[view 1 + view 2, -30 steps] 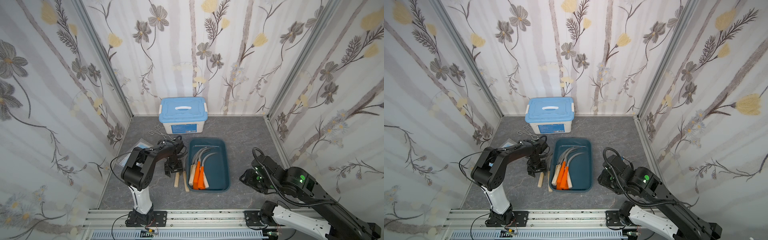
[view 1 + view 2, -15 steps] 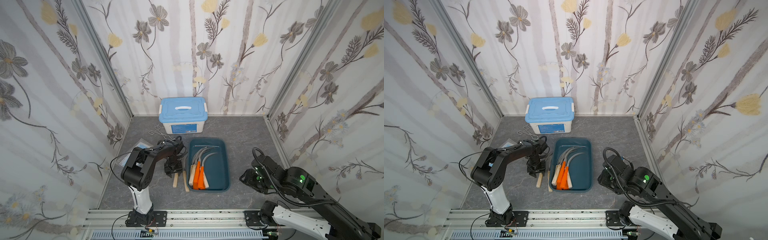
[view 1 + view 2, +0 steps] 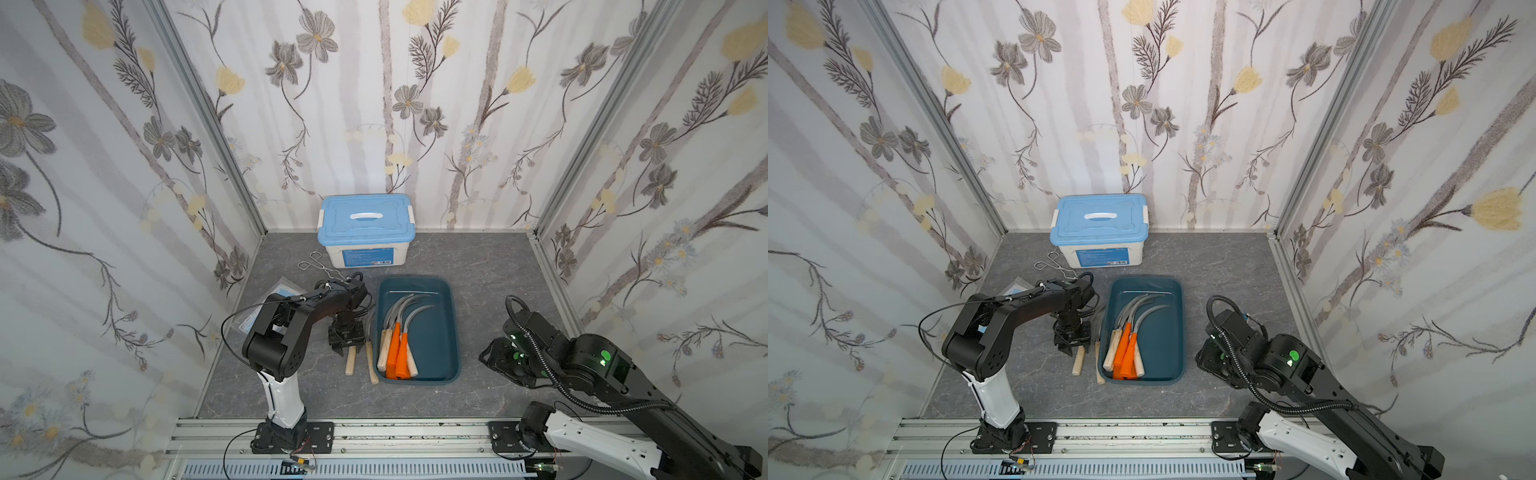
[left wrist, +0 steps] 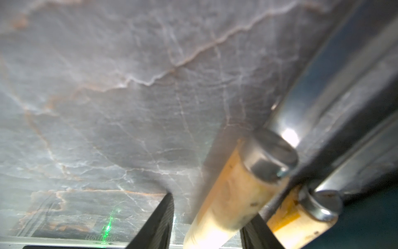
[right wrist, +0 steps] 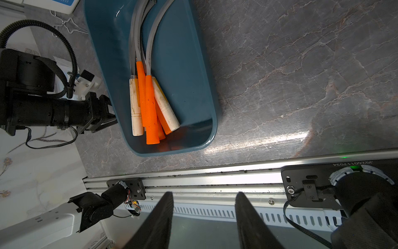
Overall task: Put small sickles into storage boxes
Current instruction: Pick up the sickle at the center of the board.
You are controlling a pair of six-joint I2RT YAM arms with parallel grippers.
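Note:
The dark teal storage box [image 3: 440,299] [image 3: 1167,332] [image 5: 187,75] holds several small sickles [image 3: 395,345] [image 3: 1125,345] [image 5: 148,103] with orange and pale handles. Two more lie on the table just left of it. My left gripper [image 3: 346,349] [image 3: 1070,351] [image 4: 206,215] points down, open round the wooden handle [image 3: 351,362] [image 4: 226,194] of the outer one, which rests on the table. The other sickle's handle [image 3: 371,365] [image 4: 297,217] lies beside the box wall. My right gripper [image 5: 203,194] hangs open and empty over the front rail, right of the box.
A white box with a blue lid [image 3: 365,224] stands against the back wall. Wire tongs [image 3: 320,266] lie in front of it. A plastic packet [image 3: 266,307] lies partly under my left arm. The metal rail [image 3: 395,432] runs along the front, and walls close three sides.
My left gripper's jaws have narrowed round the wooden handle. The sickle still lies on the table, and the right arm has not moved.

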